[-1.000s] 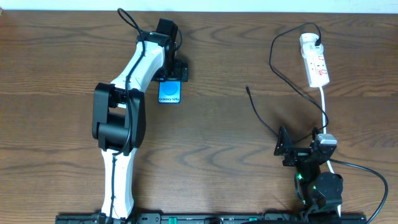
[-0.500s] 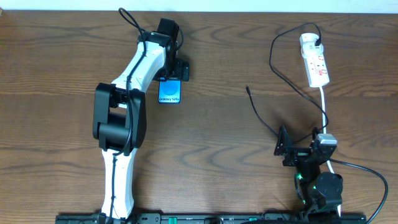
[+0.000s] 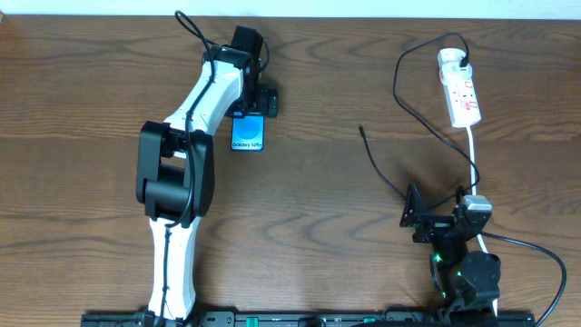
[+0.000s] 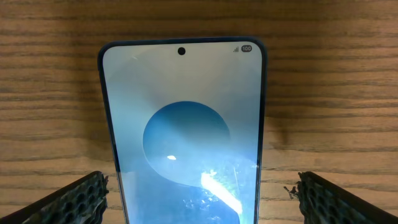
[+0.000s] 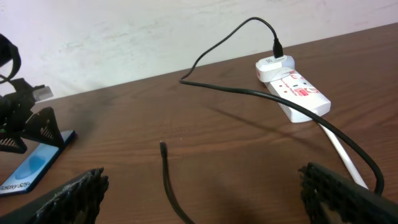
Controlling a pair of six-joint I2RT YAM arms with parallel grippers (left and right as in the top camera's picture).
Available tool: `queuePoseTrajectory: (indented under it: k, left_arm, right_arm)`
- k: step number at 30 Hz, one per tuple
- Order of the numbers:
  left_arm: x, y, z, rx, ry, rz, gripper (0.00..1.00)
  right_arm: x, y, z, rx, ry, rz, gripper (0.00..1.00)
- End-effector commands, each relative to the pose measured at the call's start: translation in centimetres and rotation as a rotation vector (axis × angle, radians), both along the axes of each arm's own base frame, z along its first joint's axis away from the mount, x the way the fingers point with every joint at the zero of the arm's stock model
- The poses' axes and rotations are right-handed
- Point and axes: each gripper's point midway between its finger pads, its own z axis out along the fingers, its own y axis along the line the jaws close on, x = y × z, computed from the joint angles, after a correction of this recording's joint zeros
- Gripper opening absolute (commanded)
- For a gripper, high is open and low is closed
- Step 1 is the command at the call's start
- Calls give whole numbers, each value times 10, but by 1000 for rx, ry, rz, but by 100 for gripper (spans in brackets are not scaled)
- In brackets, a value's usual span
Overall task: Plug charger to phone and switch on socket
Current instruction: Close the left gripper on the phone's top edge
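Nearest the base, right gripper (image 3: 410, 211) gapes wide, holding nothing, charger (image 5: 165, 168) slack on the worktop (image 3: 91, 91) ahead of it. Farther out, phone (image 3: 247, 136) lies flat, screen up. Left gripper (image 3: 254, 107) is wide open too, fingers either side of its far end, not touching. Farthest: socket (image 3: 461, 91), plug already in. Risks: thin connector twists in the grasp and misses the port; phone skids when pushed; taut cable drags the socket.

phone (image 3: 248, 136) lies left on the table (image 3: 318, 236), socket (image 3: 460, 93) far right, charger tip (image 3: 361, 130) between them.
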Motion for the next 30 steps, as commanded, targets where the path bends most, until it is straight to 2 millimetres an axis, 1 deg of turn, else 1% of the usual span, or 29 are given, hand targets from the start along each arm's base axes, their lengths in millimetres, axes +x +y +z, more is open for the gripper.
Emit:
queuePoseTrajectory:
  k: [1,8,30]
  left_arm:
    - [2,-1,-3,4,0,-8,98]
    - [-2,0,-8,7,15,-8,98]
    - [-8,2,-14,16,33,-7,98]
  right_arm:
    - [0,-1,0,-14,-2,-4,99]
    - [0,-1,0,-14,-2,-4,99]
    - [0,-1,0,-14,-2,-4,99]
